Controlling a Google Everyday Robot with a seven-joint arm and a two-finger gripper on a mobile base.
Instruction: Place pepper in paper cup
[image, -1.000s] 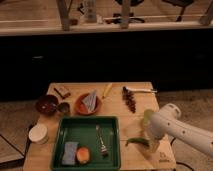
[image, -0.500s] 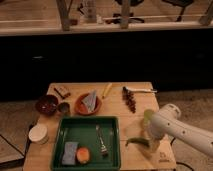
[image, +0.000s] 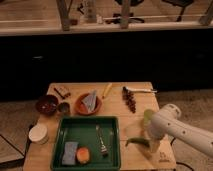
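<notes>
My gripper (image: 151, 141) low at the near right of the table (image: 131, 119), at the pepper (image: 135, 142), its grip I cannot tell, paper cup (image: 38, 133) left of the green tray (image: 90, 119)

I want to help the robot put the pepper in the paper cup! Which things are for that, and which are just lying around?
For the job: green pepper, paper cup, gripper right beside the pepper.
Just lying about: green tray, fork, blue sponge, orange bowl, dark red bowl, yellow banana-like piece.

Dark-green pepper (image: 137, 142) flat beside tray (image: 89, 119), apparently at gripper (image: 149, 136); paper cup (image: 38, 133) far left.
</notes>
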